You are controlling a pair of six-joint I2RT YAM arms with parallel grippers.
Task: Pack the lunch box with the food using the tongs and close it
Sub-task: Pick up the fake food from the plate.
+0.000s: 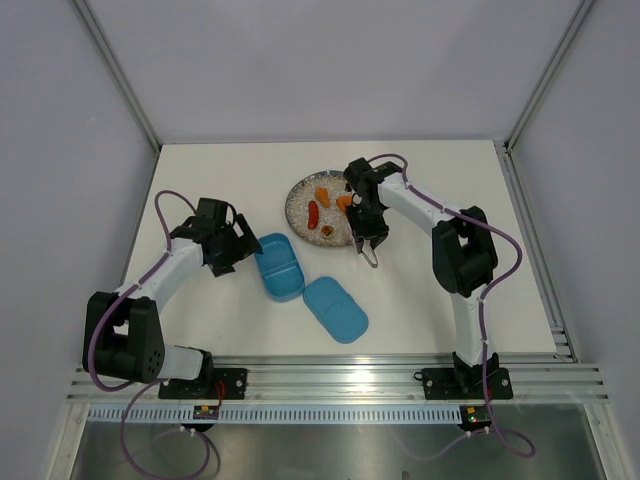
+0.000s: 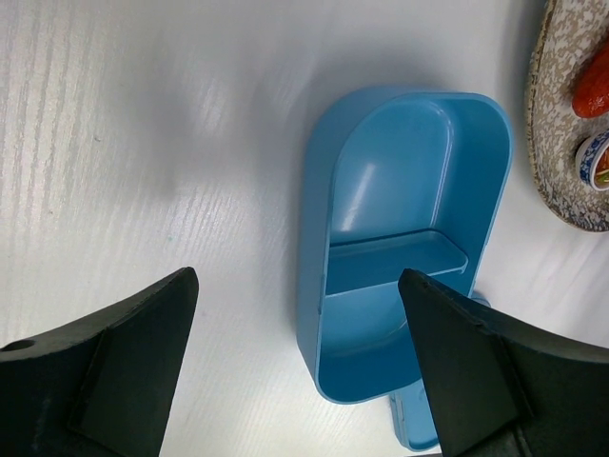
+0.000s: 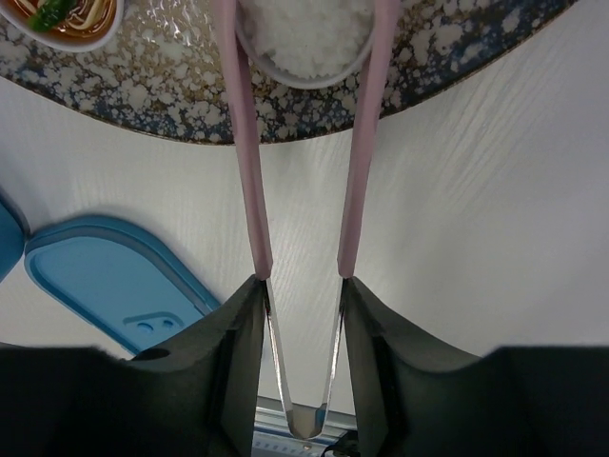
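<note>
The blue lunch box [image 1: 278, 265] lies open on the table, its divider [image 2: 395, 257] showing and both compartments empty. Its flat lid [image 1: 335, 308] rests beside it. My left gripper [image 1: 240, 250] hovers open at the box's left end, its fingers [image 2: 143, 343] wide apart and holding nothing. My right gripper [image 3: 303, 283] is shut on the tongs [image 3: 249, 171], squeezing the metal legs. The pink arms reach over the plate and closely flank a small bowl of white rice [image 3: 304, 38]. Orange chunks [image 1: 322, 194], a red sausage [image 1: 314, 214] and a small dark-red bit [image 1: 328, 232] lie on the plate.
The round speckled plate [image 1: 293, 205] stands behind the box, mid-table. A tiny bowl-shaped piece [image 3: 71, 17] sits near its rim. The lid [image 3: 105, 276] is low left in the right wrist view. Grey walls enclose the table on three sides.
</note>
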